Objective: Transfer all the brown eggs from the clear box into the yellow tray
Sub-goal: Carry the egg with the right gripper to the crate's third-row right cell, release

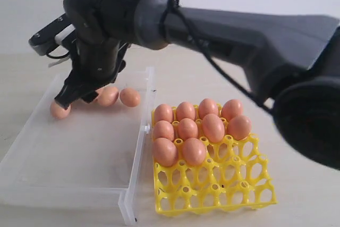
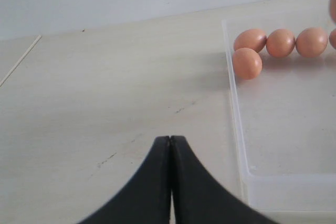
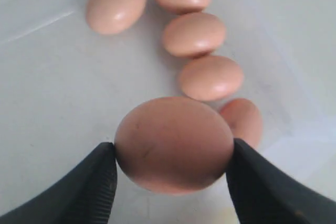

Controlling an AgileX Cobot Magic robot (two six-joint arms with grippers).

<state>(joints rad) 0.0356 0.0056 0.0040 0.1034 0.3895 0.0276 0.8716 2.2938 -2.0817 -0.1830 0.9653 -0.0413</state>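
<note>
My right gripper (image 3: 173,150) is shut on one of the brown eggs (image 3: 174,142), its two black fingers pressing the egg's sides above the floor of the clear box (image 3: 58,93). Several loose brown eggs (image 3: 194,34) lie beyond it in the box. In the exterior view the right gripper (image 1: 71,97) hangs over the box's far left corner, hiding the held egg, with eggs (image 1: 130,97) beside it along the far wall. The yellow tray (image 1: 228,184) stands right of the clear box (image 1: 141,142) with several eggs (image 1: 187,128) in its far cups. My left gripper (image 2: 170,139) is shut and empty over bare table.
The right arm (image 1: 239,30) reaches across the scene above the tray to the box. The tray's near rows of cups hold nothing. The box wall (image 2: 237,129) runs beside the left gripper, with bare table on its other side.
</note>
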